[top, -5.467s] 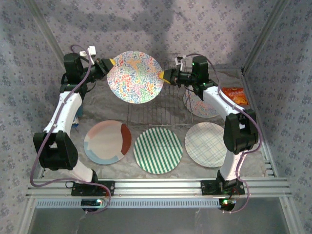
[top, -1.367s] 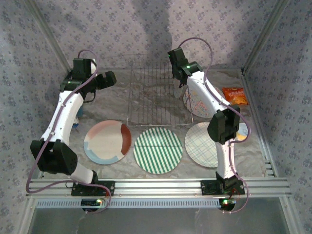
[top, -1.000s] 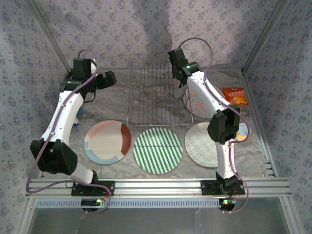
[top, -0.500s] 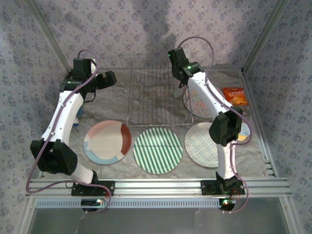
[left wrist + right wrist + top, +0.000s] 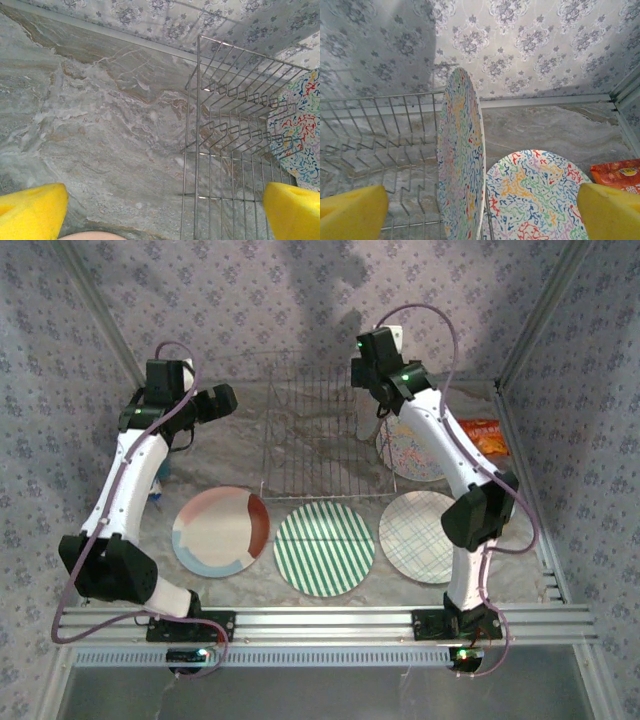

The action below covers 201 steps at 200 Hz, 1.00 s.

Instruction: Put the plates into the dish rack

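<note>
A multicolour floral plate (image 5: 462, 165) stands on edge between the tines at the right end of the wire dish rack (image 5: 310, 440) (image 5: 380, 145). My right gripper (image 5: 480, 215) (image 5: 385, 369) hovers above it, open, with both yellow pads clear of the rim. A second floral plate (image 5: 540, 195) (image 5: 412, 455) lies flat just right of the rack. In front of the rack lie the cream, rust-red and blue plate (image 5: 220, 531), the green-striped plate (image 5: 324, 549) and the plaid plate (image 5: 422, 537). My left gripper (image 5: 225, 400) (image 5: 162, 215) is open and holds nothing, left of the rack (image 5: 240, 140).
An orange snack packet (image 5: 483, 435) (image 5: 615, 172) lies by the right wall. Patterned walls close in the back and sides. An aluminium rail (image 5: 320, 620) runs along the near edge, carrying both arm bases.
My right gripper has opened and let go of the floral plate, then risen a little. The plate stays standing in the rack. The left gripper has opened and moved aside and down.
</note>
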Tool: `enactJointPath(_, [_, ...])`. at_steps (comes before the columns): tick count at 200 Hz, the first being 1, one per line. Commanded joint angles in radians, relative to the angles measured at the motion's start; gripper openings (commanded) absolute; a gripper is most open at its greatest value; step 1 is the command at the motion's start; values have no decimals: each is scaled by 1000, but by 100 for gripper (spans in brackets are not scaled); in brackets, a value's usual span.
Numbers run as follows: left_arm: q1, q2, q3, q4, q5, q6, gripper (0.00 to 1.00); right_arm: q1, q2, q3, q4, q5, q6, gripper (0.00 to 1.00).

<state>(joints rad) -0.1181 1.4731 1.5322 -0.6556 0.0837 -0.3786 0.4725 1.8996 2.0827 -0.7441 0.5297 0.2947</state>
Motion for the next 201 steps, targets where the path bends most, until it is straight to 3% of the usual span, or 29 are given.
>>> enactJointPath(1, [-1, -32, 4, -16, -13, 0, 99, -17, -106, -42, 9, -74, 3, 99])
enactJointPath(22, [0, -34, 4, -44, 0, 20, 99, -34, -203, -157, 81, -171, 3, 100])
enactJointPath(65, [1, -45, -18, -84, 33, 74, 99, -136, -295, -210, -13, -416, 78, 100])
enactJointPath(90, [1, -70, -71, -66, 148, 89, 99, -217, -395, -354, 17, -638, 147, 100])
enactJointPath(110, [1, -91, -108, -80, 170, 75, 99, -271, -478, -492, 50, -793, 172, 100])
enactJointPath(158, [3, -199, -219, -106, 202, 17, 99, -258, -651, -720, 22, -922, 178, 100])
enactJointPath(201, [3, -319, -326, -114, 207, -24, 99, -208, -768, -928, 33, -932, 208, 100])
